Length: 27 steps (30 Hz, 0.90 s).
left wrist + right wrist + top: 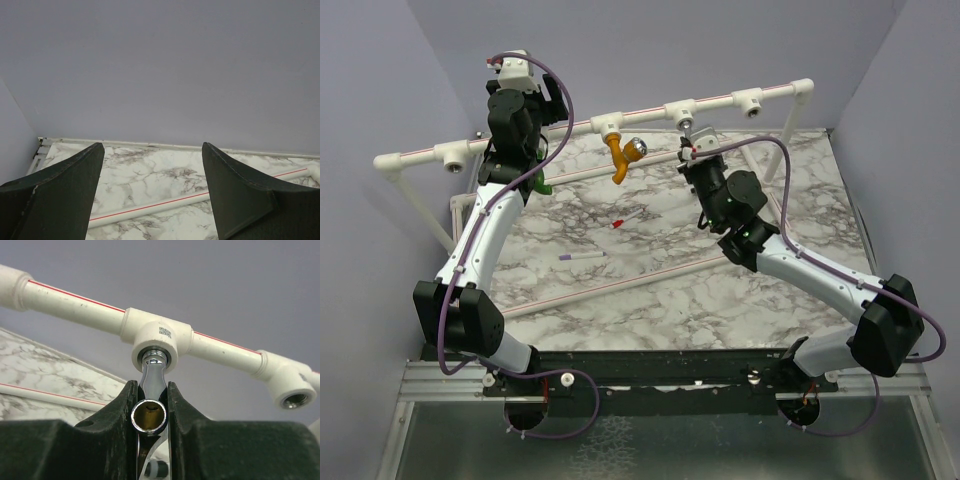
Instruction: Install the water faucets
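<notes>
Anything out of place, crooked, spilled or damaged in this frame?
Nothing looks broken or spilled. A red-tipped pen and a purple-tipped pen lie loose on the table. The green tap is half hidden beside the left arm.

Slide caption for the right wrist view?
Right end effector grips the chrome faucet, its tip at the socket of a white tee joint.

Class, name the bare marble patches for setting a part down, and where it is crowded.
Bare: marble between the front pipe and the base rail; back right corner beyond the right arm. Crowded: under the pipe rail, around the orange faucet and right end effector gripping the chrome faucet.
</notes>
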Each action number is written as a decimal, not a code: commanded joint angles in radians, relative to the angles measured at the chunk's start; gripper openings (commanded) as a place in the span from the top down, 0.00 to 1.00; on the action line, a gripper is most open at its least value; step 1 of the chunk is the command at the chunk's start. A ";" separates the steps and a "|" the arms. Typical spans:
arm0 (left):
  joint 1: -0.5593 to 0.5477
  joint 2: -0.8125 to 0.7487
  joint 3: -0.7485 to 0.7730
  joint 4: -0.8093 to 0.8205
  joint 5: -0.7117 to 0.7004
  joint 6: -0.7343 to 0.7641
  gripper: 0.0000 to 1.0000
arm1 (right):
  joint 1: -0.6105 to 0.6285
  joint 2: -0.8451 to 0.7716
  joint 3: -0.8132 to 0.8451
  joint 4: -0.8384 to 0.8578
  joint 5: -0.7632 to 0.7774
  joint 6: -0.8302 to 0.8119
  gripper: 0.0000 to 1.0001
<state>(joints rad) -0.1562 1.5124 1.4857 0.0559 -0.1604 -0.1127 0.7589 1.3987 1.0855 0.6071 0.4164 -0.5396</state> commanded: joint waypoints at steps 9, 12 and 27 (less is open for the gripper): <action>0.015 0.096 -0.087 -0.271 0.028 0.002 0.20 | -0.003 -0.011 0.050 -0.036 0.114 0.543 0.99; 0.015 0.096 -0.086 -0.272 0.030 0.002 0.20 | -0.004 -0.027 0.052 -0.069 0.147 0.690 0.99; 0.015 0.097 -0.086 -0.274 0.028 0.002 0.20 | -0.004 -0.068 0.025 -0.190 0.216 1.418 0.99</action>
<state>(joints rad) -0.1543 1.5143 1.4891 0.0418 -0.1490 -0.1196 0.7513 1.3666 1.1225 0.4564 0.5858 0.6231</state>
